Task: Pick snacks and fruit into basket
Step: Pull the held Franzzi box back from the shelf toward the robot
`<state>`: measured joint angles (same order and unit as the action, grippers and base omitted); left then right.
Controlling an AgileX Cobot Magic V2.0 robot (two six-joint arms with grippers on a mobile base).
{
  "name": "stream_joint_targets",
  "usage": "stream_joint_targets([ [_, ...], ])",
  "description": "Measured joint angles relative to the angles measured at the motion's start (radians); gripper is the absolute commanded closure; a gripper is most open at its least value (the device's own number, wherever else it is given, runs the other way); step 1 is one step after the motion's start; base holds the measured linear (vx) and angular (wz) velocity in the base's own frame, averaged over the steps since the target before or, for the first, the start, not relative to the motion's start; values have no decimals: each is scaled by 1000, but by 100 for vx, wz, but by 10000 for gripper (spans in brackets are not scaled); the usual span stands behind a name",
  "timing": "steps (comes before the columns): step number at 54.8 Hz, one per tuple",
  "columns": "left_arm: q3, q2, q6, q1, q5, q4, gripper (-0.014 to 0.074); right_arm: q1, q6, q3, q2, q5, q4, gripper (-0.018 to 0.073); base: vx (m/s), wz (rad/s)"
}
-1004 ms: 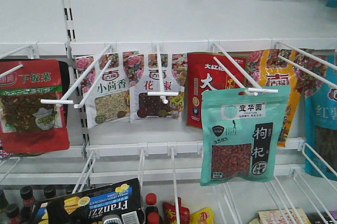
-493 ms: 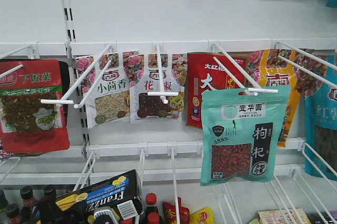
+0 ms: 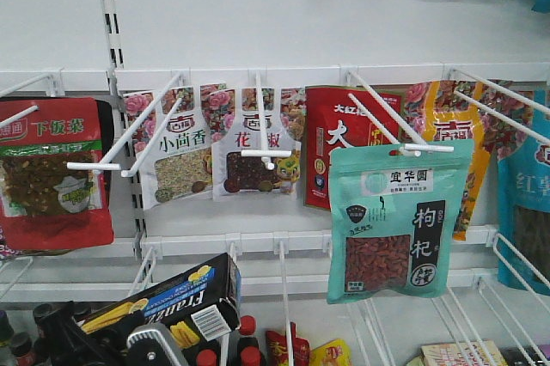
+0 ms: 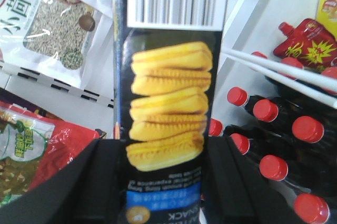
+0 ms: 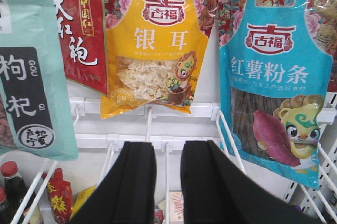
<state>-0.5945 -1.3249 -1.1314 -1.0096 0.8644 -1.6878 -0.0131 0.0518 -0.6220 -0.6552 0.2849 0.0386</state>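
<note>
White shelving with wire hooks (image 3: 258, 117) fills the background. Left hand (image 4: 164, 153) clamps the tilted Franzzi box (image 3: 176, 301) low at the left, beside dark bottles (image 4: 274, 129). Right hand (image 5: 168, 153) is parted and empty, near the hanging teal pouch (image 3: 400, 220).

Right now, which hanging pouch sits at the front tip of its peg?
The teal pouch with the red-berry window. It hangs forward, overlapping the red pouch and yellow pouch behind it, which hang back near the wall.
</note>
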Motion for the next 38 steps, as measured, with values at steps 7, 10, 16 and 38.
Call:
stream_joint_targets([
  [7, 0, 13, 0, -25, 0, 15, 608, 0, 0, 0, 0, 0, 0, 332, 0, 0],
  [10, 0, 27, 0, -36, 0, 26, 608, 0, 0, 0, 0, 0, 0, 332, 0, 0],
  [16, 0, 71, 0, -57, 0, 64, 608, 0, 0, 0, 0, 0, 0, 332, 0, 0],
  [38, 2, 332, -1, -90, -103, 348, 608, 0, 0, 0, 0, 0, 0, 332, 0, 0],
])
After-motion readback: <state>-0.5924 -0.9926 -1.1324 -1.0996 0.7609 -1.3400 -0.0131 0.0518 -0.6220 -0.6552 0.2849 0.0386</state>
